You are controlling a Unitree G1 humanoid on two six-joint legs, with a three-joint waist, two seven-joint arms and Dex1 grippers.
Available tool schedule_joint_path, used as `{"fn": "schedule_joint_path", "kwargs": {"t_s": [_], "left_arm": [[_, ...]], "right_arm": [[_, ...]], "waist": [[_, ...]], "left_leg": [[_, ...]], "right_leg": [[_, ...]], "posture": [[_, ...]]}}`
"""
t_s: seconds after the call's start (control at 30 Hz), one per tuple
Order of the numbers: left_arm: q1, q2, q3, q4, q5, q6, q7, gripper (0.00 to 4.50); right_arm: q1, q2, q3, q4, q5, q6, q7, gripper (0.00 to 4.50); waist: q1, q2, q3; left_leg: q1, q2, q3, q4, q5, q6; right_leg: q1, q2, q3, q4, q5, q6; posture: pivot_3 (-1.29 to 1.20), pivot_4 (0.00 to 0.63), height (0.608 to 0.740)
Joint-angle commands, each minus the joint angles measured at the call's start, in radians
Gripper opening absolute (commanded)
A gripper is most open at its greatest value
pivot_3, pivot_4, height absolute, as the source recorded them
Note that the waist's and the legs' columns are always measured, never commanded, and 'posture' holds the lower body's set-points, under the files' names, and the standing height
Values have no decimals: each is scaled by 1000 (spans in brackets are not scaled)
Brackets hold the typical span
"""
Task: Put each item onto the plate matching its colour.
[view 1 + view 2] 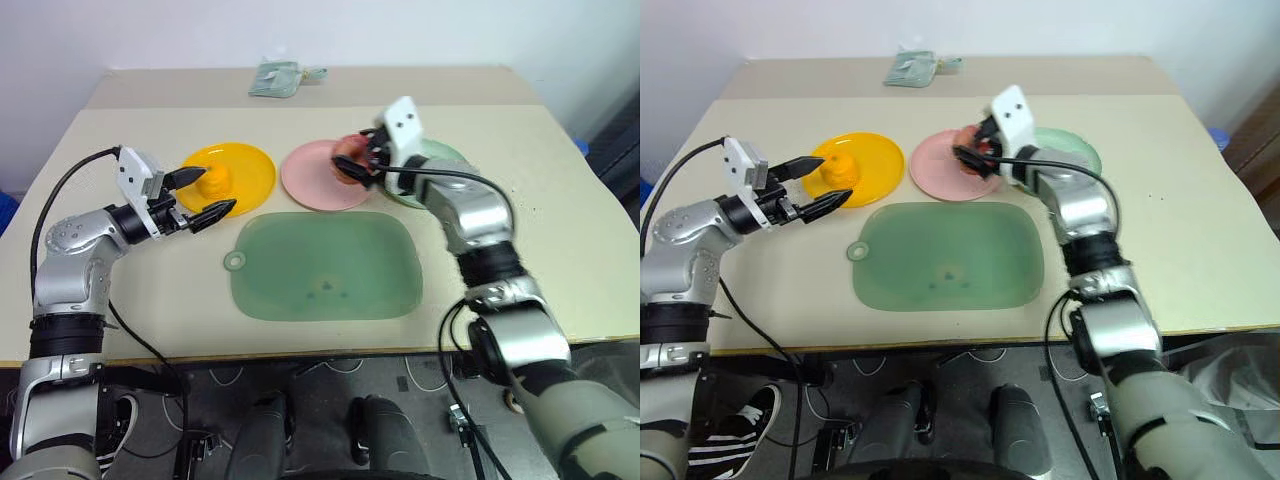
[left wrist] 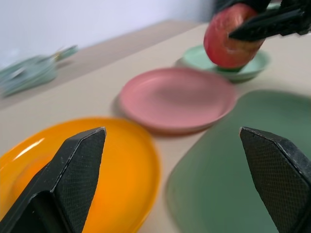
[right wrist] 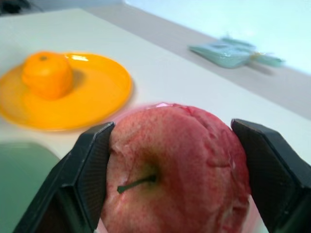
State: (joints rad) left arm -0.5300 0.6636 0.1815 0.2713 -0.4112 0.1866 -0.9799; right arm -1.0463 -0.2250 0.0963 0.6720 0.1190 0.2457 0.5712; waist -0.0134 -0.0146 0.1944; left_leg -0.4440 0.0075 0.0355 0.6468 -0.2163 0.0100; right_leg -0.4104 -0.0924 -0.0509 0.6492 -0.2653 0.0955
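Above the pink plate (image 1: 322, 175), right gripper (image 1: 356, 160) fingers clasp the light, rigid, wrinkled apple (image 3: 175, 170) across its sides; left gripper (image 1: 204, 195) fingers spread

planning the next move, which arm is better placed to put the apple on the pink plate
Right. Its end effector is already shut on the apple, held over the pink plate. The left end effector is open beside the yellow plate, farther off.

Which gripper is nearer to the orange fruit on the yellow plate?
The left. The left gripper is open right beside the orange fruit on the yellow plate. The right gripper holds the apple over the pink plate, farther away.
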Motion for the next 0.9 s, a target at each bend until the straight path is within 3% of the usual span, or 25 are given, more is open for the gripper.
{"fn": "schedule_joint_path", "kwargs": {"t_s": [0.03, 0.1, 0.17, 0.4, 0.57, 0.73, 0.9], "left_arm": [[27, 1, 20, -85, -9, 0, 21, 4500], [47, -1, 27, -115, -18, 6, 30, 4500], [76, -4, 26, -148, -20, 13, 42, 4500], [143, -44, 25, -202, -32, -21, 37, 4500], [115, -52, 11, -162, -46, -65, -41, 4500], [118, -68, -12, -150, -32, -81, -66, 4500], [161, -70, -30, -225, -37, -54, -64, 4500]], "right_arm": [[-78, 14, 10, 172, -69, -139, -42, 3330], [-84, 0, 44, 208, -103, -178, 14, 3330], [-102, 2, -10, 231, -61, -168, 11, 4323], [-87, -47, -135, 72, 47, -171, 71, 4417], [120, -165, -169, -243, 159, -98, 251, 4417], [436, -397, -107, -602, 211, -30, 534, 4417], [567, -536, -143, -698, 275, 18, 645, 4417]], "waist": [[2, 0, 0], [5, 0, 0], [4, 0, 0], [-6, 1, 1], [13, 0, 0], [21, 1, 0], [10, 1, 1]], "left_leg": [[0, 0, 0, 0, 0, 0], [-1, -1, 0, 0, 1, -1], [0, -2, 0, 1, 0, -1], [1, 1, 0, -1, 0, 0], [1, -1, -1, 0, 0, 0], [1, -1, 0, 1, -1, 1], [2, 1, 1, 2, -1, 1]], "right_leg": [[0, 0, 0, 0, 0, 0], [0, -1, 0, 0, 0, 0], [0, -2, 0, -1, 0, 0], [-1, 0, 0, 0, 0, 0], [2, -2, -1, -1, 0, 0], [1, -2, -1, -1, 0, 0], [2, -1, 0, 0, 0, 0]], "posture": [[0, 150, 740], [0, 150, 740], [0, 150, 740], [0, 150, 740], [0, 150, 740], [0, 150, 740], [0, 150, 740]]}}
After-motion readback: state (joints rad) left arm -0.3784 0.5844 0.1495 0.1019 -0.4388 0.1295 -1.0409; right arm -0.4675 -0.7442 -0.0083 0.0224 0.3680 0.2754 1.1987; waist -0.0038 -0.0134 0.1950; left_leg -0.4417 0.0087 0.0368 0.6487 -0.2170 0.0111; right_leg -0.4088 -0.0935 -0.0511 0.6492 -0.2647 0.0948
